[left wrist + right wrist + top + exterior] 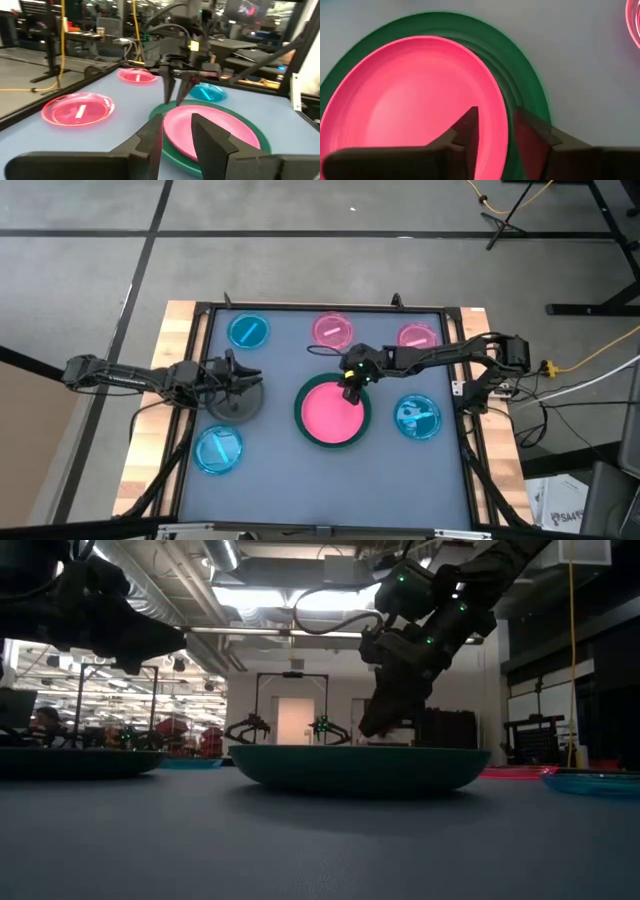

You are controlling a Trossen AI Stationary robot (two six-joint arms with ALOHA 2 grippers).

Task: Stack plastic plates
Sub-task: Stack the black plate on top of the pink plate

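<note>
Overhead, the hot pink plate [331, 412] sits inside the dark green plate [303, 402] at frame centre, the right gripper [350, 381] parted over its upper rim. Only the wrist views show both grippers' fingers apart; the left gripper [243, 377] hovers centre-left, holding nothing.

The round hot pink plastic plate [415, 100] looked smooth and faintly glossy, lying inside the large dark green plastic plate [520, 75], whose ridged rim had a duller sheen. The small translucent pink plate [77, 109] and small translucent blue plate [218, 450] shone glassily. The grey table mat [270, 490] looked matt; pale bare wood [150, 430] edged it.
</note>
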